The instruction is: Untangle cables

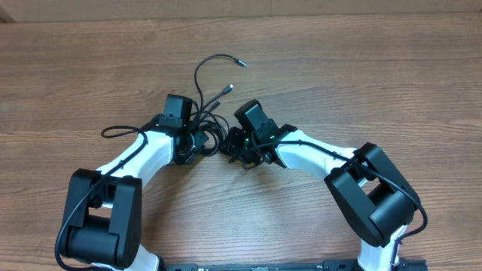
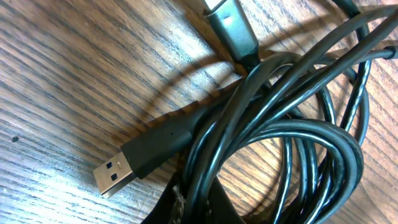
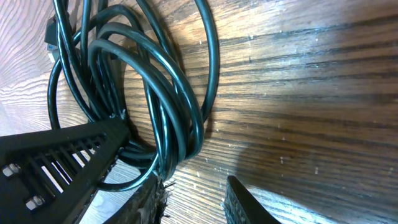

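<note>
Black thin knotted cables (image 1: 205, 119) are lying between the left gripper (image 1: 198, 142), jaws together, and the right gripper (image 1: 238, 148), jaws apart, probably for opposite pulls.

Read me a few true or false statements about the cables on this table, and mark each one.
The cables are black. True.
A USB plug lies on the wooden table. True.
The cables lie in separate straight lines. False: they are looped together in one bundle.
No cable end sticks out of the bundle. False: two loose ends reach toward the table's far edge.
</note>
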`<state>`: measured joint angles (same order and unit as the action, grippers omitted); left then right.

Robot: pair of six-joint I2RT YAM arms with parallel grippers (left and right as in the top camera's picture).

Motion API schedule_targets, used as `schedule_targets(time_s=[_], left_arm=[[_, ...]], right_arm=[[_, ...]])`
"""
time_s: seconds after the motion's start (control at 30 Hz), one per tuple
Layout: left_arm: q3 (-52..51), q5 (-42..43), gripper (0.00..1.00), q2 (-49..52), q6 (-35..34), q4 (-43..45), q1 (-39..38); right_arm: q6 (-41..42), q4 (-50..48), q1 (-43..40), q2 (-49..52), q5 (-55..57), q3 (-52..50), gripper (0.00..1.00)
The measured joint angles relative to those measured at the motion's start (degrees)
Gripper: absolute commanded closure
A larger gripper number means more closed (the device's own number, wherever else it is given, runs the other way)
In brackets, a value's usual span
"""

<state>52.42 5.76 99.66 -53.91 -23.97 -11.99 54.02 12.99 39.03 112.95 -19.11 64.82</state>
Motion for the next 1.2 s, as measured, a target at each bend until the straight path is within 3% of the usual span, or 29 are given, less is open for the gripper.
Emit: schedule_targets(time_s=[0.07, 0.2, 0.3, 0.4, 0.5, 0.63, 0.97, 1.2], left_arm=[[0.0, 1.6, 0.96, -0.07, 0.0, 0.04, 0.61], [-0.44, 12.5, 0.96, -0.83, -1.95, -0.07, 5.92], [-0.59, 22.47, 0.96, -1.29, -5.86, -0.15, 10.56], [-0.59, 29.42, 0.96, -1.29, -12.07, -0.22, 10.58], [-0.59, 32.61, 0.96, -1.29, -15.32, -0.24, 9.7], [-0.59, 34.51, 0.96, -1.29, -17.18, -0.15, 9.2], [-0.61, 39.95, 0.96, -1.31, -17.09, -2.51, 8.72], [-0.7, 43.39, 0.96, -1.31, -16.48, 0.26, 8.22]], right_arm=[[-0.61, 0.46, -0.04, 0.0, -0.66, 0.0, 0.63], [-8.28, -0.11, -4.26, -0.04, -12.79, 0.0, 0.62], [-10.62, -0.13, -8.57, -0.07, -19.76, 0.0, 0.58], [-10.49, -0.22, -6.54, -0.07, -22.73, 0.0, 0.59], [-7.96, -0.26, -5.03, -0.07, -21.42, 0.0, 0.6], [-3.43, -0.33, -4.74, -0.2, -18.93, 0.0, 0.69], [2.54, -0.59, -6.32, -0.31, -6.19, 0.0, 0.66], [4.44, 0.07, -6.29, -0.31, -5.2, 0.0, 0.63]])
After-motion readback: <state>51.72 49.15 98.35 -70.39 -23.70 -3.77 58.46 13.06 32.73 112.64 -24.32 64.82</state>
